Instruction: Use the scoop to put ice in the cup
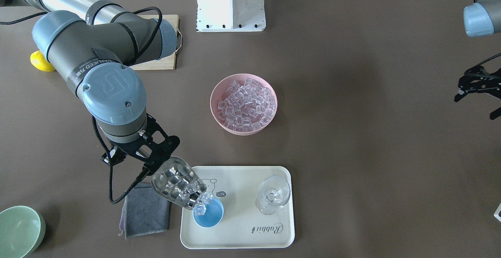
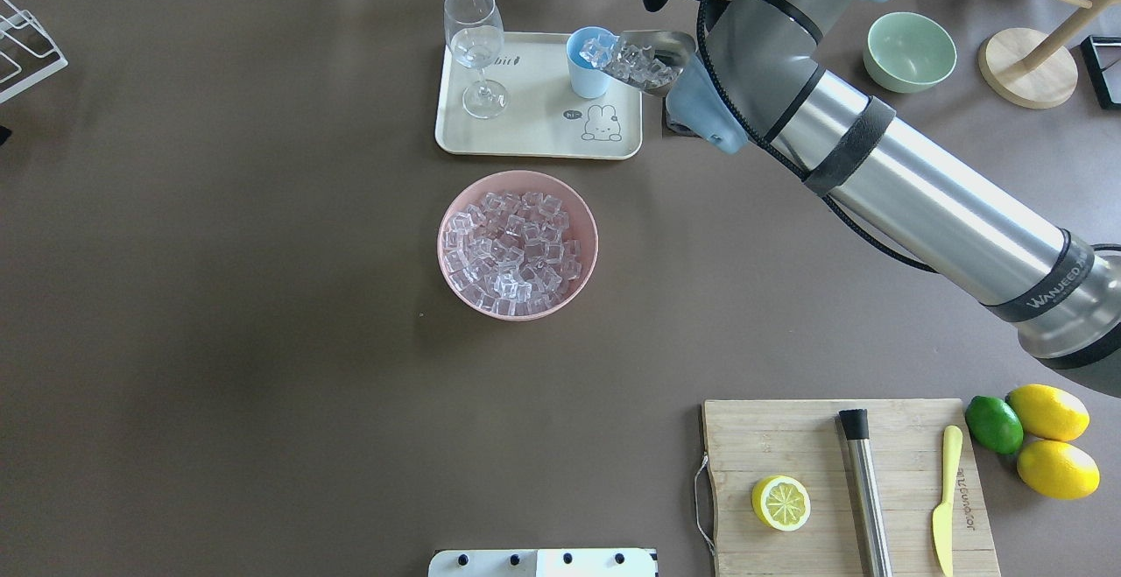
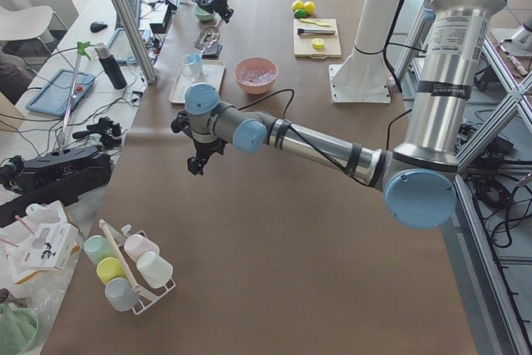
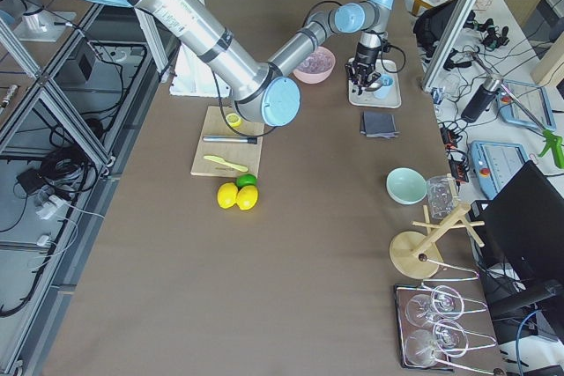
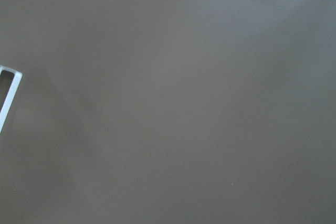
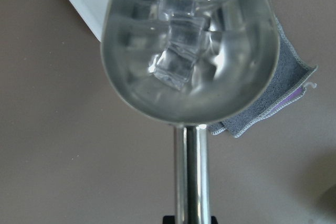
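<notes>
My right gripper (image 1: pixel 150 167) is shut on the handle of the silver scoop (image 1: pixel 178 185). The scoop is tilted mouth-down over the light-blue cup (image 1: pixel 209 214) on the cream tray (image 1: pixel 242 234). Several clear ice cubes (image 1: pixel 200 207) lie in the trough and spill at the cup's rim. In the overhead view the scoop (image 2: pixel 644 56) touches the cup (image 2: pixel 587 69) from the right. In the right wrist view the scoop (image 6: pixel 189 51) holds cubes (image 6: pixel 170 72). The pink bowl (image 1: pixel 212 103) holds many ice cubes (image 1: pixel 246 105). My left gripper (image 1: pixel 475 106) hangs open and empty far off.
A clear stemmed glass (image 1: pixel 273 195) stands on the tray beside the cup. A grey cloth (image 1: pixel 145 211) lies under the scoop arm, with a pale green bowl (image 1: pixel 17 230) beyond it. A cutting board (image 2: pixel 841 481) with half a lemon, a steel cylinder and a knife lies near the robot.
</notes>
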`<action>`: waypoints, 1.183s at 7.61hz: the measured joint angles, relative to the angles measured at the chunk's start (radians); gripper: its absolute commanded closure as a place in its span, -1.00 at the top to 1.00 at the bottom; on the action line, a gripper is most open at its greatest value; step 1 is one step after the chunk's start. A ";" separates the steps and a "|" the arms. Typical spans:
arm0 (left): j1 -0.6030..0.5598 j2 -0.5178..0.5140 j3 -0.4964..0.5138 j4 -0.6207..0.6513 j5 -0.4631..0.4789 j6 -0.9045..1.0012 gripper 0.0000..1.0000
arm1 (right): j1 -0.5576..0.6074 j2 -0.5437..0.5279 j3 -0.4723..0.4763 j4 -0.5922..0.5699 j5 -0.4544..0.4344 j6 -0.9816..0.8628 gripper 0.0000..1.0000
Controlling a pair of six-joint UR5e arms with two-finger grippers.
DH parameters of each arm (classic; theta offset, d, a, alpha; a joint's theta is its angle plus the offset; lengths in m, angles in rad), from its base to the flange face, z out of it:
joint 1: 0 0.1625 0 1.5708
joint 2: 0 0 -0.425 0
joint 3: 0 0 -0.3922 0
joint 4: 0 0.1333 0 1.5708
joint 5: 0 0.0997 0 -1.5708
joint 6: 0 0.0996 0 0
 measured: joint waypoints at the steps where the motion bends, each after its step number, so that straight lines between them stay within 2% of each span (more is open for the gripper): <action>1: -0.065 0.040 0.013 0.006 -0.027 0.004 0.98 | 0.003 0.007 -0.010 -0.003 -0.008 -0.011 -1.00; 4: -0.180 0.119 0.047 0.016 -0.039 0.008 0.99 | 0.006 0.059 -0.060 -0.040 -0.035 -0.043 -1.00; 6: -0.195 0.123 0.143 0.026 0.012 0.008 0.99 | 0.007 0.083 -0.083 -0.069 -0.066 -0.082 -1.00; 9: -0.231 0.120 0.180 0.027 0.051 0.008 0.98 | 0.007 0.114 -0.121 -0.080 -0.097 -0.109 -1.00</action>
